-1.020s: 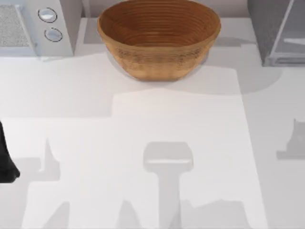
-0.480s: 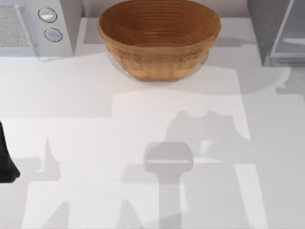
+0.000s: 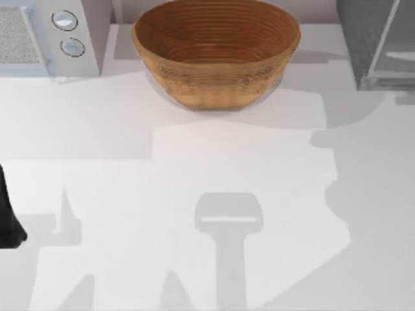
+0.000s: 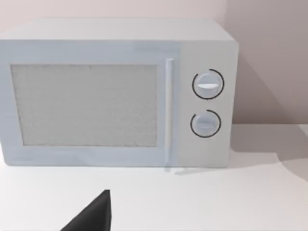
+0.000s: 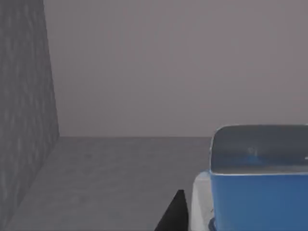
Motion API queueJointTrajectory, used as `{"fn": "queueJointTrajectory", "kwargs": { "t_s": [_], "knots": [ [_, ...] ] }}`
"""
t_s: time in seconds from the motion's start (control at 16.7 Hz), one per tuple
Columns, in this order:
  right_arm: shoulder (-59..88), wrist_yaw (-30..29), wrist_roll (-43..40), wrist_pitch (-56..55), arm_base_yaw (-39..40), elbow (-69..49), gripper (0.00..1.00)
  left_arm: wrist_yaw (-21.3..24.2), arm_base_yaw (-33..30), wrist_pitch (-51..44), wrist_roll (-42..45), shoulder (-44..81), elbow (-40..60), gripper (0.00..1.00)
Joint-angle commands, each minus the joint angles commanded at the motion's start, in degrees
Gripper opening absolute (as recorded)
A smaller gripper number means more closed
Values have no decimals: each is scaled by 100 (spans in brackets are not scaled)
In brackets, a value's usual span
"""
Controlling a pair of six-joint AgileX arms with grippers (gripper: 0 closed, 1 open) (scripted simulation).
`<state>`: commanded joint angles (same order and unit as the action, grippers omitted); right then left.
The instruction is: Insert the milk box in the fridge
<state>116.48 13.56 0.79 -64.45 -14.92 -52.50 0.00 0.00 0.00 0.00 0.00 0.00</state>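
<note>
right arm: the broad shadow that lay on the worktop [image 3: 194,162] near its middle half a second ago now falls along the right edge, reaching up to the fridge [image 3: 379,42] at the far right corner. you may judge from this that the arm has swung towards the fridge.

the right wrist view bears this out. it looks into a grey cavity, with a speckled wall to one side and a flat grey floor and plain back wall beyond. the milk box [image 5: 260,183] sits close under the camera, with the right tool [image 5: 174,214] just beside it. the box therefore appears to be at or inside the fridge mouth, and the insertion looks well advanced.

right tool state: you cannot tell whether it is apart, together or clamped on the box.

left arm: parked at the worktop's left edge [image 3: 8,214]. the left tool [image 4: 94,216] faces the microwave [image 4: 115,96] at the far left corner. its state cannot be told either.

the bowl [image 3: 216,52] sits at the far edge, midway, undisturbed.

hidden or unclear:
- the fridge is cut off at the top view's right side.
- the box is cut off in the right wrist view, and its lettering is not legible.
- whether the box rests on the fridge floor or hangs above it cannot be told. treat release as unconfirmed.
</note>
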Motion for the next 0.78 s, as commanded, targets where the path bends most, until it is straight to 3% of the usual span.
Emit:
{"fn": "queueJointTrajectory", "kwargs": {
  "t_s": [0.24, 0.78],
  "knots": [
    [767, 102, 8, -411, -101, -327, 0, 0, 0, 0, 0, 0, 0, 100],
    [899, 78, 21, -278, -39, -710, 0, 0, 0, 0, 0, 0, 0, 100]
  ]
}}
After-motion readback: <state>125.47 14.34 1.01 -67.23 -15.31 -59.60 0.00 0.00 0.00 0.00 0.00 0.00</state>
